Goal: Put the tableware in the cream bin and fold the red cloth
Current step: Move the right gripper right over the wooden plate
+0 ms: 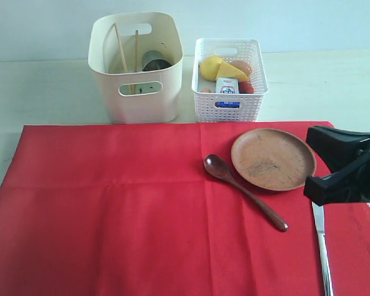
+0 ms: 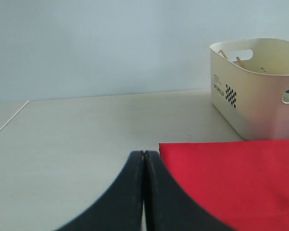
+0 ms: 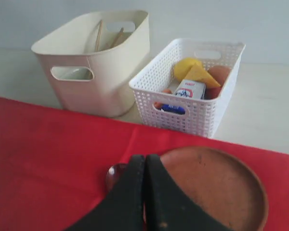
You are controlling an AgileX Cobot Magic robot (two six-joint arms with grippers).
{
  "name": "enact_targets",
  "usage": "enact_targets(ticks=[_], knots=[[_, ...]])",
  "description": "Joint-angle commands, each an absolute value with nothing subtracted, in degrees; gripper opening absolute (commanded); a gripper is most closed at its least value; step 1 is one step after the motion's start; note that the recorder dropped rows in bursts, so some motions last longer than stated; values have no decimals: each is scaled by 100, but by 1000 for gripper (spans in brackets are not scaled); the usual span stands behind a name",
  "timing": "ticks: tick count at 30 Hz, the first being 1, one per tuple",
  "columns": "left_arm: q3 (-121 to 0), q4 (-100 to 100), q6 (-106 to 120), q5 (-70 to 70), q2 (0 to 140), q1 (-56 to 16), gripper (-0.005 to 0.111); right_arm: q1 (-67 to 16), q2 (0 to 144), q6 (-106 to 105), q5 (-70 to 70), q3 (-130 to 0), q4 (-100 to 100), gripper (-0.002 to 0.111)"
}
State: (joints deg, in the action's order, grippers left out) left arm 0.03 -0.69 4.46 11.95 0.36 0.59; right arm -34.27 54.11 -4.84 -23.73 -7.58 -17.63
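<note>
Right gripper [image 3: 144,161]: fingers pressed together, nothing between them, hanging over the right part of the red cloth. The exterior view crops it, so this reading rests on the wrist view. Left gripper [image 2: 144,156]: likewise clenched and empty, over bare worktop just off the rear left corner of the red cloth [image 1: 111,209].

Governing relation: the brown plate [image 1: 273,158] lies flat directly ahead of the right fingertips, towards the worktop's middle. The wooden spoon [image 1: 243,191] lies just beside the plate on its far side from that gripper, long axis diagonal, bowl towards the rear, handle towards the front right corner. The table knife [image 1: 322,253] runs front to rear along the right edge, passing under the gripper. The right arm is judged nearer to all three.

Count on the cloth: one plate, one spoon, one knife. In the cream bin [image 1: 135,92], near the rear edge: two chopsticks [image 1: 121,49] and one steel cup [image 1: 155,61]. Something pale shows through the handle cut-out, possibly the bowl. One lattice basket [image 1: 228,108] stands beside the bin. The cloth lies spread and unfolded.
</note>
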Motion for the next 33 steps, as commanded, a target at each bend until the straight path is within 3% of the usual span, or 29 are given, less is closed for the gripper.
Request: enact_targets(ticks=[1, 9, 19, 26, 29, 33], knots=[[0, -90, 418, 1154, 0, 64, 0, -3396, 5406, -819, -1893, -726, -2124, 0], [0, -90, 418, 1154, 0, 64, 0, -3396, 5416, -1707, -1730, -740, -3227, 0], [0, -90, 418, 1154, 0, 64, 0, -3396, 6588, -6861, -2550, -1406, -8917, 0], [0, -90, 418, 1154, 0, 64, 0, -3249, 8002, -7728, -1840, -2281, -9191, 0], [0, -90, 418, 1154, 0, 64, 0, -2620, 8617, -8107, -968, -2794, -9192, 0], [0, -90, 418, 1154, 0, 64, 0, -1840, 9321, -8397, 1648, -3288, -8805, 0]])
